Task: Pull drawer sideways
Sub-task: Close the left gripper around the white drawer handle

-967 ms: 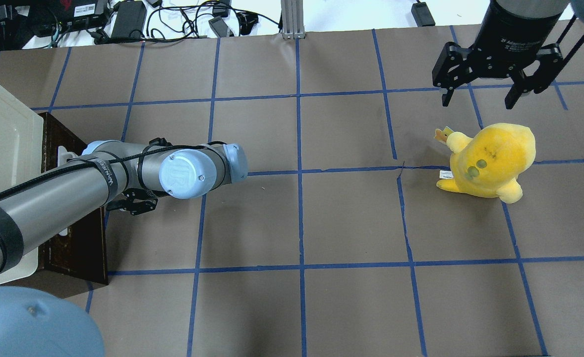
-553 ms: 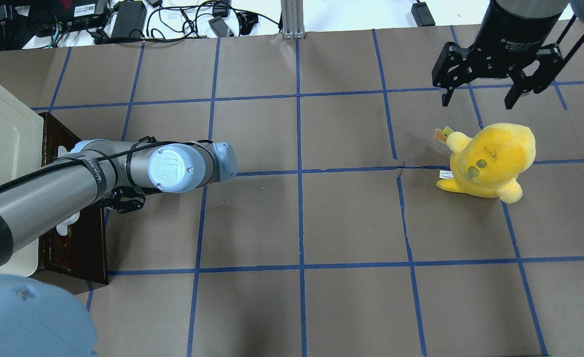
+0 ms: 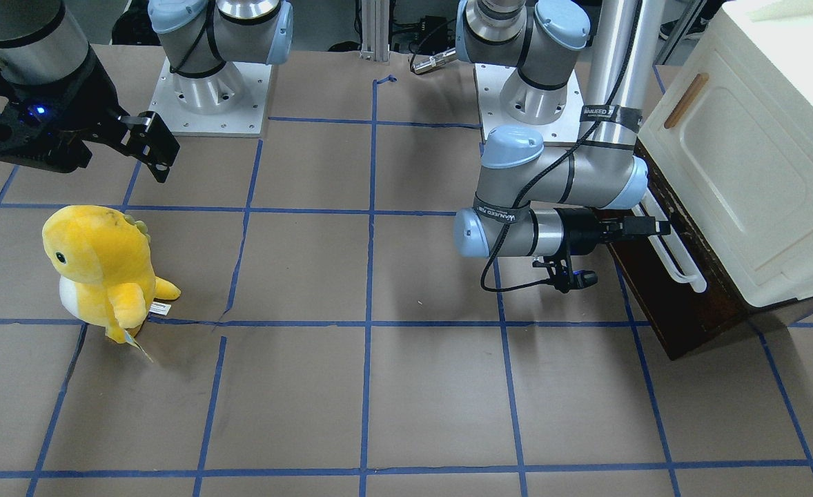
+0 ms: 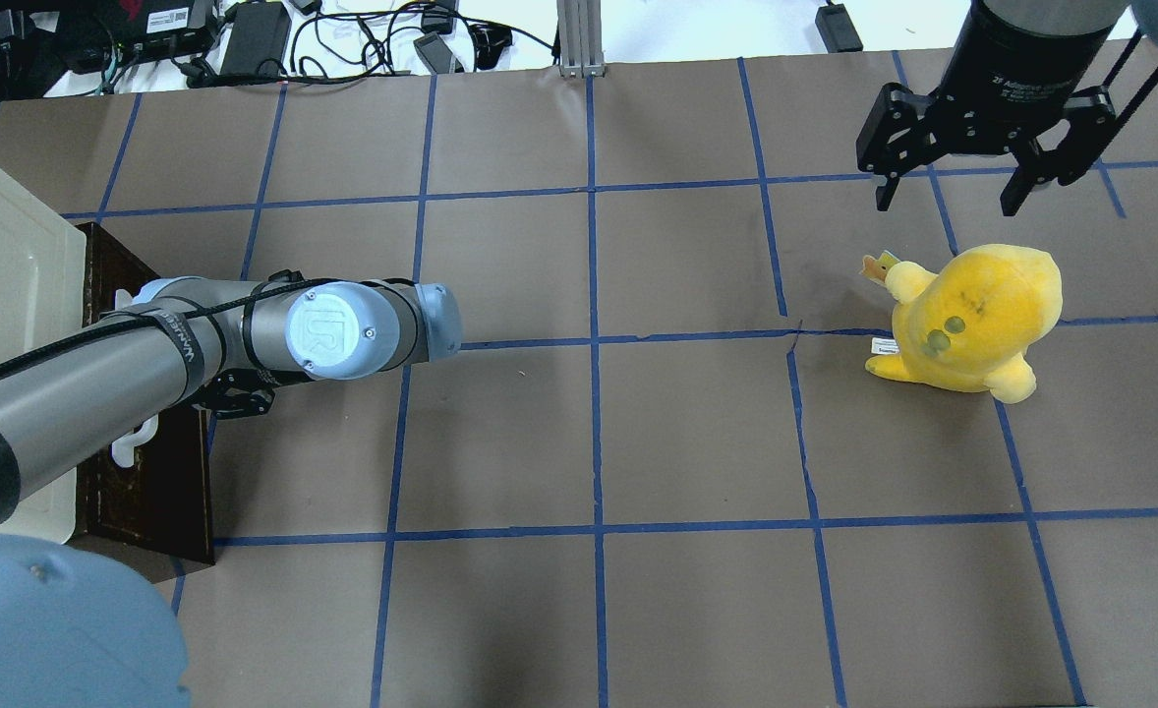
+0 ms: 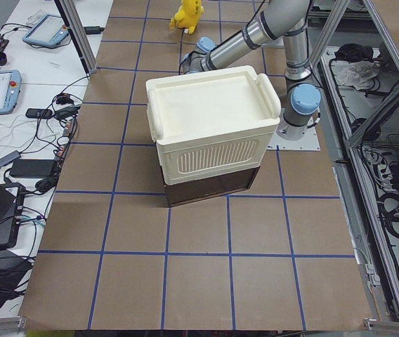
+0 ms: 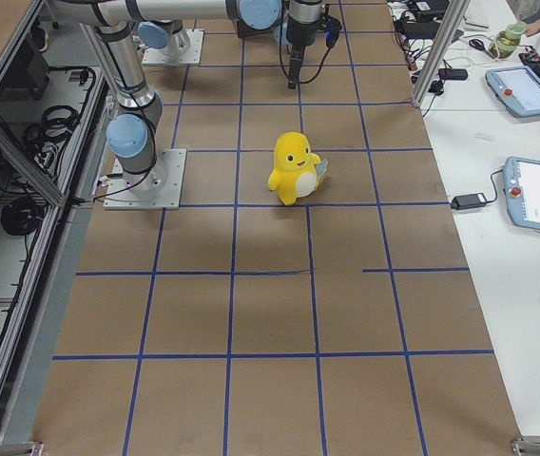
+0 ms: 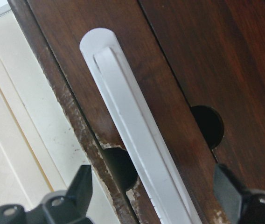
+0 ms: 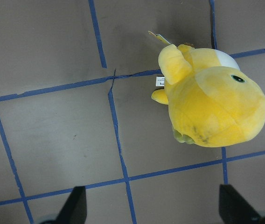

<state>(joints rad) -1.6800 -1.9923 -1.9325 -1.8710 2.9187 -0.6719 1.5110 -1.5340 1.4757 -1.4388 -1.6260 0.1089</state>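
The drawer's dark brown front [image 3: 665, 310] sits low under the cream cabinet [image 3: 745, 159] and carries a long white bar handle [image 3: 676, 262]. It also shows in the overhead view [image 4: 146, 482]. My left gripper [image 3: 655, 226] is open at the handle. In the left wrist view the handle [image 7: 137, 135] runs between the two fingertips of the left gripper [image 7: 153, 191], with a gap on each side. My right gripper [image 4: 948, 192] is open and empty, hanging high above the table's far right. In the right wrist view the right gripper [image 8: 153, 210] holds nothing.
A yellow plush toy [image 4: 972, 315] stands on the brown paper under the right gripper; it also shows in the right wrist view [image 8: 212, 107]. The cabinet top has a small handle slot [image 3: 686, 100]. Cables and power bricks [image 4: 255, 39] lie beyond the table's far edge.
My left arm has moved left toward the cabinet, bringing its gripper up to the drawer handle. The right arm and the plush toy have not moved.
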